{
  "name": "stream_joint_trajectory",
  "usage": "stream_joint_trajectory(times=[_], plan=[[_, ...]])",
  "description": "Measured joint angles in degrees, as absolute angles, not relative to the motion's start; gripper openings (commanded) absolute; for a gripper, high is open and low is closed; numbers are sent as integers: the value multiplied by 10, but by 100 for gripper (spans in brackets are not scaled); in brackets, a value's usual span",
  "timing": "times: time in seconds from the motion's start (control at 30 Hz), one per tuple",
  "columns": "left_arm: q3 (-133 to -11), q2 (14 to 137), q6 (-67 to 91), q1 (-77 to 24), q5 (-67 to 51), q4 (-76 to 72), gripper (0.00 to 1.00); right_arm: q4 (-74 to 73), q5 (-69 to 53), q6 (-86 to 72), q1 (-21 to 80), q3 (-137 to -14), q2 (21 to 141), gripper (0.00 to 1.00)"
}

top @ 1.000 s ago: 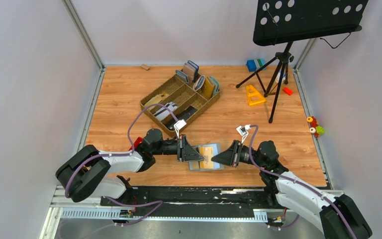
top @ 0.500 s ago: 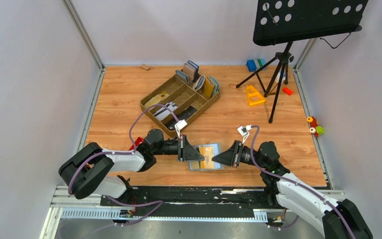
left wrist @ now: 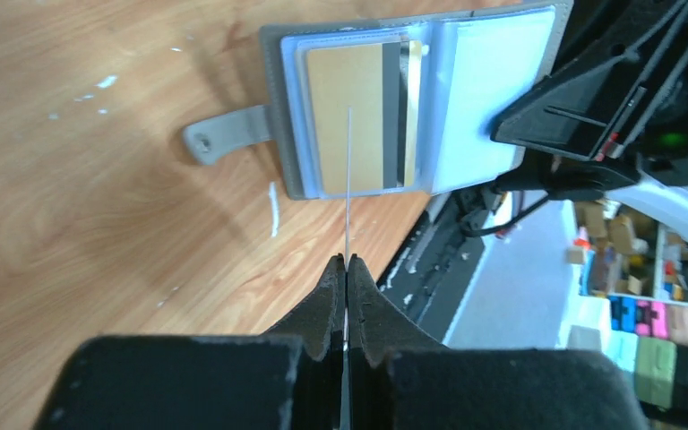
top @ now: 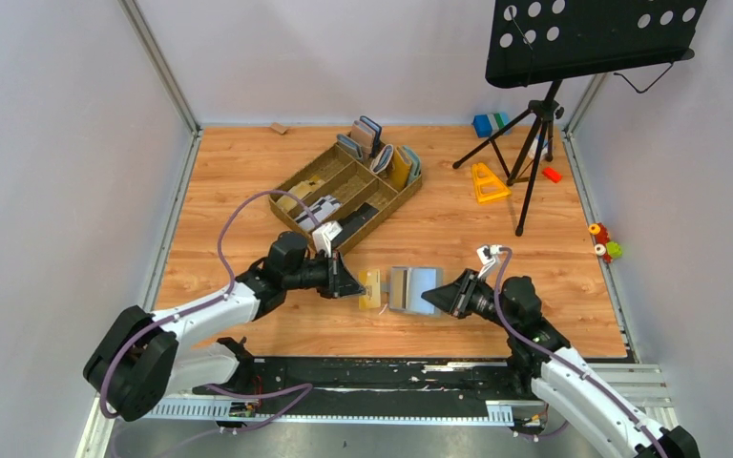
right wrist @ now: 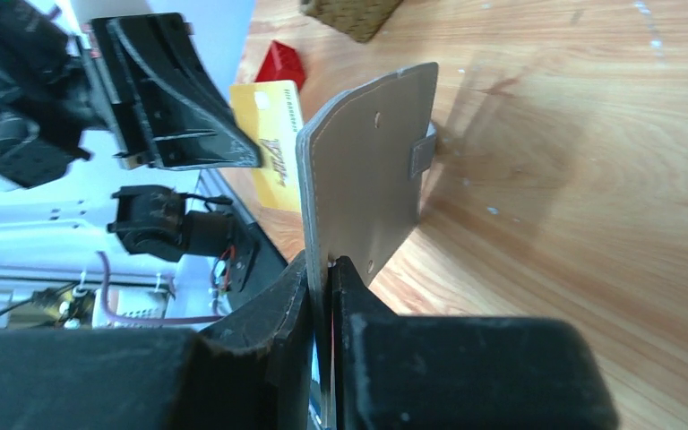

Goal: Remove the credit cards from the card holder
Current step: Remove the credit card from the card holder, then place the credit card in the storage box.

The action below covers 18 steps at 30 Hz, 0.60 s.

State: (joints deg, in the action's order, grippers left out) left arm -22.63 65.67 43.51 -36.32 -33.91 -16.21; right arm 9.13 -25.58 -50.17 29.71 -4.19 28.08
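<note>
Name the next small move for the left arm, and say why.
Probably carry the yellow card leftward and set it down on the table. The left gripper is shut on its edge, and it looks clear of the card holder, which the right gripper clamps by its cover. Another gold card sits in a slot, so the left gripper must be freed.

Your top view high above the card holder (top: 413, 289), both wrist views close, facing it from opposite sides, all sharing it
</note>
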Motion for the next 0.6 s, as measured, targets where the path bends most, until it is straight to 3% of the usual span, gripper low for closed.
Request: stream_joint_trajectory(times=[0.47,0.6], plan=[[-366,675,328,-363,-241,97,0,35,-226,-454,279,-45,324,0],[-480,696,280,-363,-149,229,0,6,-221,-435,279,-69,335,0]])
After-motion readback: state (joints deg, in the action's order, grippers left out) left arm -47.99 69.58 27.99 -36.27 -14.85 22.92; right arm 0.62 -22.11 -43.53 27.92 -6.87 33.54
